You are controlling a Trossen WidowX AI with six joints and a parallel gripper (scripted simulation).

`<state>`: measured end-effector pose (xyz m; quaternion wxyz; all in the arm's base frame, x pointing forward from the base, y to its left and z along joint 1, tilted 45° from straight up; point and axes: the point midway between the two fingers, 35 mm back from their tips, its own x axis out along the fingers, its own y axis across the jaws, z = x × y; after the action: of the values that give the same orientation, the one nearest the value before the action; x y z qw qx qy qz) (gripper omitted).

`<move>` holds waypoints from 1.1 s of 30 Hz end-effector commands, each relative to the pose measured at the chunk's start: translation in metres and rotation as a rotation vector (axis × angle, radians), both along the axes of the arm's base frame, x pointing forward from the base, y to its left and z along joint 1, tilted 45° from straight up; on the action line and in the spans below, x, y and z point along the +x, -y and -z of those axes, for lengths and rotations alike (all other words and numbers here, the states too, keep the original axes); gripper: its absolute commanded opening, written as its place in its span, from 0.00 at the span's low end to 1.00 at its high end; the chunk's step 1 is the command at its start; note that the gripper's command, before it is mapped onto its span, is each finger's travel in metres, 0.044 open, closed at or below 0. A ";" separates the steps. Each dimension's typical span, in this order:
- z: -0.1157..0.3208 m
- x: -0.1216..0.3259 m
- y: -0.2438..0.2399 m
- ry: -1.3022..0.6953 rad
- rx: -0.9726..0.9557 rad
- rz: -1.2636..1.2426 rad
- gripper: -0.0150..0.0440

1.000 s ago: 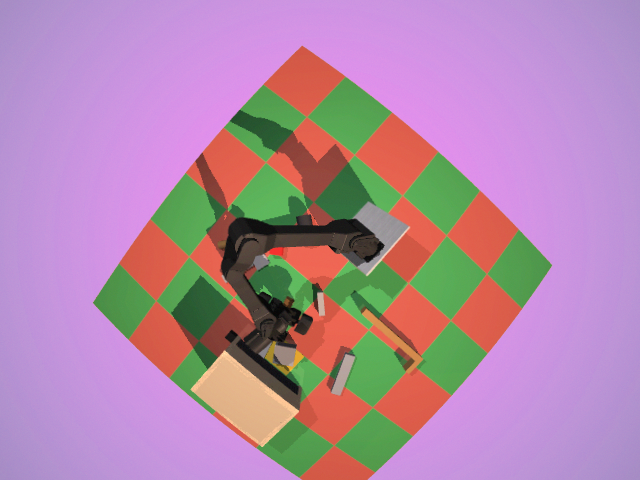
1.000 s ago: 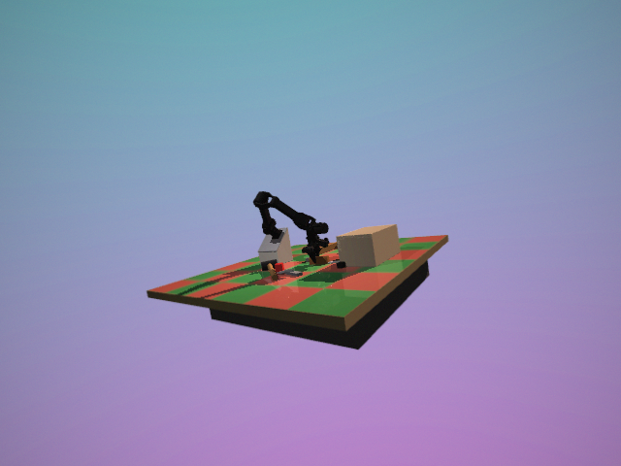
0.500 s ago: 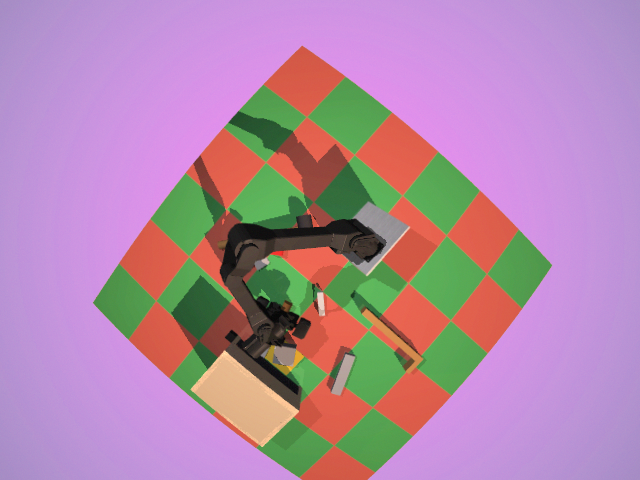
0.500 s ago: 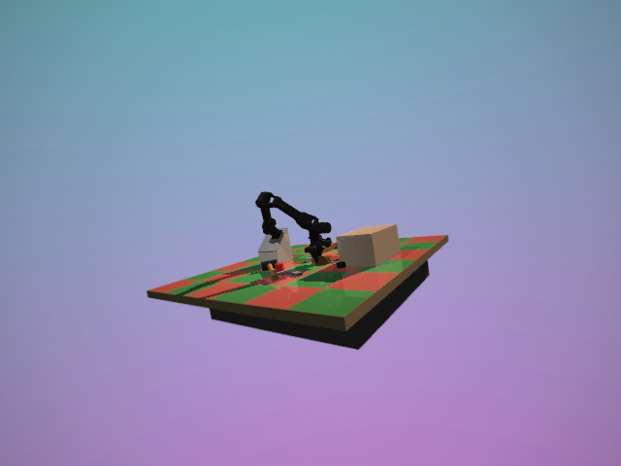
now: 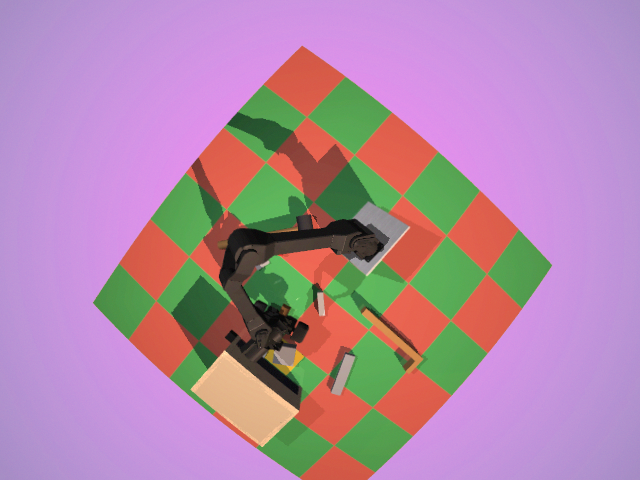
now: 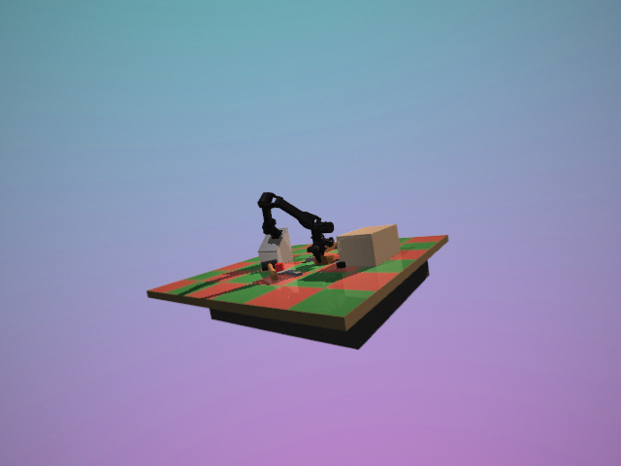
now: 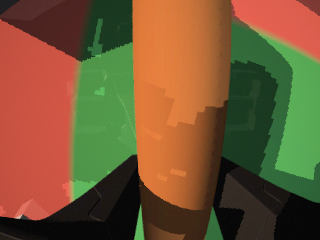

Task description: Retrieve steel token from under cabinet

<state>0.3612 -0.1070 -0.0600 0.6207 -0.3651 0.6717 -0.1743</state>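
The tan cabinet [image 5: 245,397] [image 6: 355,249] stands near the table edge, its dark slotted front facing the arm. A flat grey piece, apparently the steel token [image 5: 285,355], lies over the yellow marked area [image 5: 294,368] in front of it. The arm partly hides both, so I cannot tell whether the piece is wholly inside. My gripper [image 7: 174,163] is shut on an orange rounded handle [image 7: 182,60], which runs between the fingers. In the top view the hand is just beyond the marked area, away from the cabinet, hiding most of the held thing.
An orange L-shaped stick [image 5: 390,335], a grey bar [image 5: 342,374] and a small pale block [image 5: 321,303] lie beyond the marked area. A red block [image 6: 278,266] and a brown rod [image 6: 272,271] are near the arm's base. A black round thing [image 6: 341,264] sits by the cabinet.
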 end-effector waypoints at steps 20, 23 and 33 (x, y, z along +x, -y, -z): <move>0.003 0.027 -0.005 0.019 0.003 0.002 0.25; 0.003 0.030 -0.006 0.019 0.003 0.002 0.25; 0.004 0.038 -0.008 0.020 0.003 0.002 0.25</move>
<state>0.3913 -0.1002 -0.0641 0.6215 -0.3648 0.6710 -0.1745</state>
